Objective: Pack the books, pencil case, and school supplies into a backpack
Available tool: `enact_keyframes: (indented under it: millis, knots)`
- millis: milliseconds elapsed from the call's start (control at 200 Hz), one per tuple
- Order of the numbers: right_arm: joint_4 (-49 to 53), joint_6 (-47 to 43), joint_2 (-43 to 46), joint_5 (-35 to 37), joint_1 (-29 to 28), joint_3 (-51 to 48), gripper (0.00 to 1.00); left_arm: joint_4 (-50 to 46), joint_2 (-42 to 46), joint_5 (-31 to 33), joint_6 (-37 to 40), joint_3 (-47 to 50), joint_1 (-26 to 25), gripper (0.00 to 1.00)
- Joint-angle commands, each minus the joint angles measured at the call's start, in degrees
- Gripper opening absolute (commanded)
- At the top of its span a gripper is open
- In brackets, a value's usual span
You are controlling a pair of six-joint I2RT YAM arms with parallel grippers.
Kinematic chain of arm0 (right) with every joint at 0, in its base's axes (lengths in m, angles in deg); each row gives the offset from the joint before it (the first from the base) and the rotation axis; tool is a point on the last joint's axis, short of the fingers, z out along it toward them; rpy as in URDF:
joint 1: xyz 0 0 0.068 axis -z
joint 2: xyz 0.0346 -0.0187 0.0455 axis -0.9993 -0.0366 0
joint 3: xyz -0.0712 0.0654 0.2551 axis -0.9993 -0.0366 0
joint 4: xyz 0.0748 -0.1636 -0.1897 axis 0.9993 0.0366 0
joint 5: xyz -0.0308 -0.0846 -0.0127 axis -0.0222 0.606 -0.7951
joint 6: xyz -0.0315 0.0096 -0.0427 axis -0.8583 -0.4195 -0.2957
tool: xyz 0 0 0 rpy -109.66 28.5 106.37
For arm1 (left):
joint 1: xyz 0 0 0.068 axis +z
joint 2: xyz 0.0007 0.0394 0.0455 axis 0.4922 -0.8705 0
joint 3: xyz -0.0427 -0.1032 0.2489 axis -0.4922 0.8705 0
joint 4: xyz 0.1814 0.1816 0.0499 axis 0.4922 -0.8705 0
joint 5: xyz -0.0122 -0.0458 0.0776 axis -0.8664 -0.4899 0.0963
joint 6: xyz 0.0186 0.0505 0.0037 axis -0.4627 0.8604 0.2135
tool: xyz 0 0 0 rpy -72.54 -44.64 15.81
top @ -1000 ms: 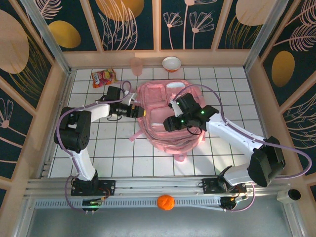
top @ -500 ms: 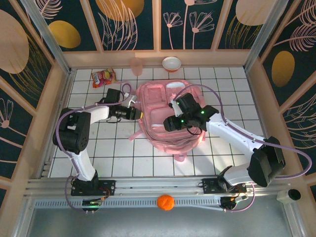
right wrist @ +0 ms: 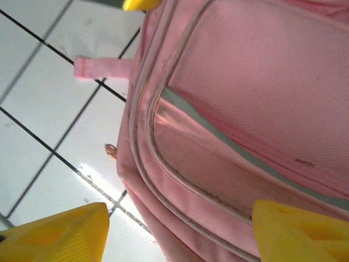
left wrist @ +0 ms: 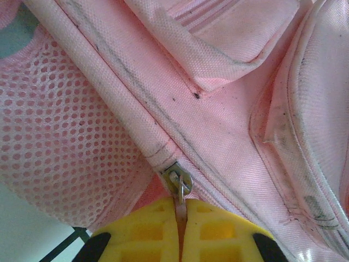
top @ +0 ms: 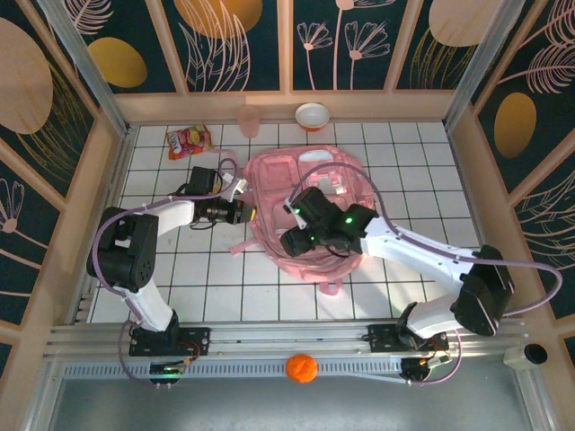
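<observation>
Backpack (top: 310, 211) lies flat on tabletop (top: 207, 269). Left end effector (left wrist: 181, 213) clamps its zipper pull (left wrist: 179, 184); right end effector (right wrist: 177, 229) hangs open over it. We judge 0 items packed: unzipping first, then all loading.

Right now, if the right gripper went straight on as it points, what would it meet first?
Probably the backpack: its pink fabric lies right ahead of the right gripper, though depth is unclear.

Pinches the zipper pull (left wrist: 180, 183) between the shut yellow fingers (left wrist: 218, 232) of the left gripper (left wrist: 181, 204), forearm stretched level behind it. Holds the right gripper (right wrist: 180, 218) with both fingertips spread wide apart, wrist tipped downward, long forearm trailing back to a folded elbow.
</observation>
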Motion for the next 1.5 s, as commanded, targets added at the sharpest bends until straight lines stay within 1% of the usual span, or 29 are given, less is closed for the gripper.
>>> enact_keyframes:
  millis: [0, 55, 120, 200, 240, 280, 335, 385, 425, 535, 631, 791, 966, 1016, 1056, 1111, 1151, 1186, 1241, 1286, 1366, 1436, 1496]
  knots:
    - [5.1, -4.6, -4.7, 8.7, -4.3, 2.3, 0.71, 0.3, 2.7, 2.0, 1.6, 1.4, 0.0, 0.00]
    - [5.5, -5.6, -6.9, 10.0, -6.7, 3.0, 0.72, 0.7, 3.4, 2.7, 1.6, 1.8, -0.1, 0.00]
    - [5.1, -6.2, -9.0, 10.9, -8.2, 3.1, 0.72, 1.1, 4.3, 3.8, 1.9, 2.5, 0.0, 0.00]
    - [3.1, -6.3, -11.2, 12.3, -8.4, 2.3, 0.73, 1.7, 5.6, 4.8, 2.8, 3.5, -0.1, 0.03]
    - [1.1, -6.3, -12.0, 13.9, -8.4, 1.2, 0.73, 2.1, 6.4, 5.2, 3.5, 4.3, -0.1, 0.05]
    - [-1.6, -6.3, -12.6, 14.8, -8.2, 0.0, 0.72, 2.7, 7.2, 5.3, 4.4, 5.1, -0.2, 0.05]
    - [-4.4, -5.3, -13.5, 15.9, -7.6, -1.1, 0.68, 3.1, 8.0, 5.7, 5.9, 6.2, -0.4, 0.04]
    - [-6.1, -4.4, -14.0, 16.2, -6.8, -1.2, 0.66, 3.1, 8.4, 6.5, 7.3, 6.9, -0.7, 0.00]
    - [-7.0, -3.5, -14.1, 17.1, -6.4, -1.1, 0.63, 2.8, 8.6, 6.9, 8.5, 7.3, -1.0, 0.00]
    - [-9.8, -1.3, -13.2, 16.8, -3.9, -1.3, 0.46, 1.4, 8.6, 7.5, 10.7, 7.2, -2.5, 0.00]
    - [-12.2, 2.5, -12.4, 14.7, -0.7, -1.7, 0.38, 0.2, 8.9, 7.3, 12.9, 6.9, -4.7, 0.01]
    - [-15.2, 9.8, -11.2, 11.2, 3.6, -3.7, 0.31, -1.5, 9.5, 5.5, 15.3, 7.1, -7.7, 0.02]
    - [-17.4, 13.6, -10.9, 8.6, 5.0, -5.5, 0.27, -1.6, 10.7, 3.9, 16.1, 8.3, -10.0, 0.04]
    - [-18.2, 14.1, -10.8, 7.6, 5.0, -5.7, 0.27, -1.9, 10.5, 5.0, 16.0, 8.0, -10.6, 0.05]
    - [-18.4, 14.5, -10.6, 6.7, 5.0, -5.8, 0.27, -1.6, 10.2, 6.7, 14.5, 7.9, -10.6, 0.05]
    - [-17.8, 14.9, -10.0, 5.6, 5.0, -5.3, 0.30, -1.7, 9.9, 8.8, 13.2, 7.6, -10.6, 0.05]
    - [-16.5, 15.8, -9.2, 4.5, 5.5, -4.7, 0.35, -1.7, 9.9, 9.7, 12.1, 7.5, -10.6, 0.04]
    - [-15.1, 17.1, -8.1, 4.0, 6.0, -4.2, 0.41, -1.0, 10.2, 11.1, 10.3, 7.6, -10.6, 0.04]
    - [-13.0, 19.7, -5.5, 3.1, 6.8, -4.0, 0.53, 0.2, 11.2, 11.6, 8.6, 8.4, -10.6, 0.04]
    - [-11.1, 23.2, -2.9, 3.2, 7.7, -4.2, 0.59, 2.0, 12.2, 12.7, 6.0, 9.5, -10.6, 0.03]
    - [-9.2, 30.2, 2.6, 1.5, 10.6, -6.1, 0.61, 4.6, 14.0, 14.3, 2.4, 11.2, -10.6, 0.02]
    - [-10.2, 37.6, 7.4, -3.1, 14.8, -10.3, 0.61, 5.9, 15.3, 16.5, -0.4, 12.3, -10.6, 0.02]
    - [-14.8, 43.1, 11.1, -11.1, 18.7, -15.9, 0.61, 6.5, 16.0, 17.4, -1.4, 13.1, -10.6, 0.01]
